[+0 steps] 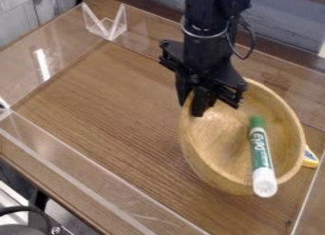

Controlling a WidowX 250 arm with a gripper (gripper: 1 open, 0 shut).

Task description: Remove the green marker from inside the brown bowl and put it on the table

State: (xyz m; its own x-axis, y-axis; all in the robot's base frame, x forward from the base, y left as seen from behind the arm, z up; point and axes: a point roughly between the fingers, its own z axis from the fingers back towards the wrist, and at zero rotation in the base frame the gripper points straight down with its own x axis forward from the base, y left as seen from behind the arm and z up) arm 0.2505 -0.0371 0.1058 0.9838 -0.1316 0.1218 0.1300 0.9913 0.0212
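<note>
The brown bowl (207,168) sits at the right of the table (102,96), and its left side looks slightly raised. Inside it lies the green marker (259,151), running front to back with its white cap end toward the near rim. My gripper (203,106) points straight down at the bowl's back-left rim. Its fingers are shut on that rim and do not touch the marker, which lies to their right.
A small yellow-and-blue object (309,156) shows at the bowl's right rim. Clear acrylic walls (76,172) edge the table at the front and left. A clear angled stand (105,20) is at the back left.
</note>
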